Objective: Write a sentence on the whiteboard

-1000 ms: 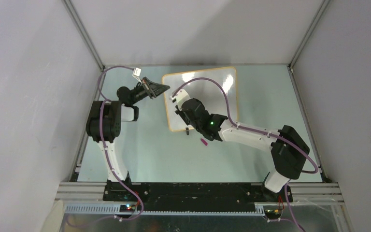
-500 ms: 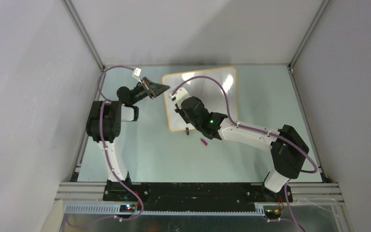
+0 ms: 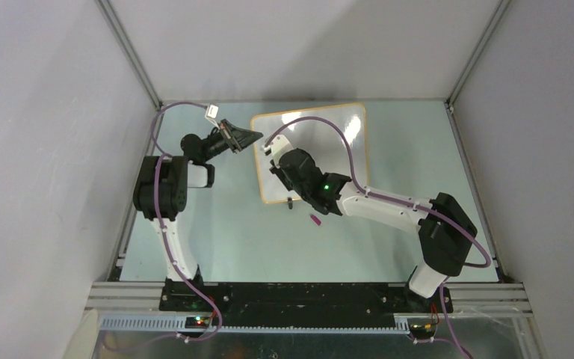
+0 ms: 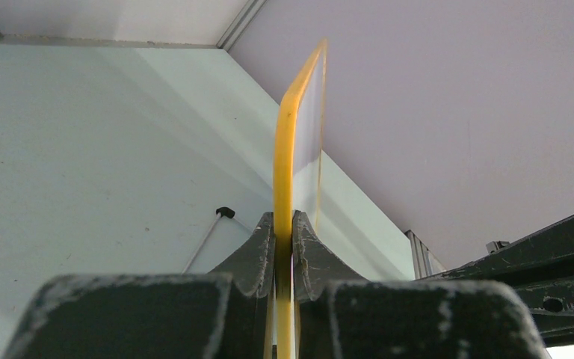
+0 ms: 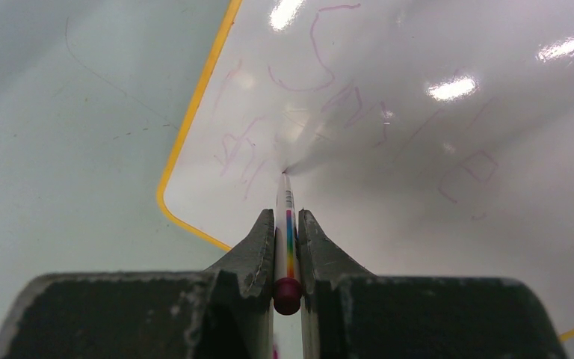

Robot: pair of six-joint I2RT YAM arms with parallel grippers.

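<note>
I see the whiteboard (image 3: 344,123) at the far middle of the table (image 3: 217,239), its left yellow edge pinched between my left gripper (image 4: 284,228) fingers. Over its near-left corner my right gripper (image 5: 287,221) clamps a rainbow-striped marker (image 5: 287,250), tip on the white face beside faint purple strokes (image 5: 314,67).

Counter (image 3: 217,239): pale green, matte. On it: whiteboard (image 3: 325,149), orange-framed, far centre; small magenta piece (image 3: 316,220), just near of the board's near edge.
</note>
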